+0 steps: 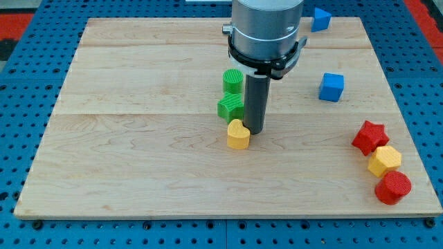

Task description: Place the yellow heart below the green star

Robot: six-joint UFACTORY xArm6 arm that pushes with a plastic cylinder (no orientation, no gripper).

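bright, even overhead light. bench (138, 138) evenly lit, no glare. short soft shadows under the blocks and rod. focus sharp throughout, no visible blur or edge distortion.

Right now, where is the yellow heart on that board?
The yellow heart sits near the board's middle, just below the green star toward the view's bottom, with my tip right beside it on the view's right.

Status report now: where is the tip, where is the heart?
My tip at the yellow heart's right side, touching or nearly. Heart directly below green star. Nothing in the way.
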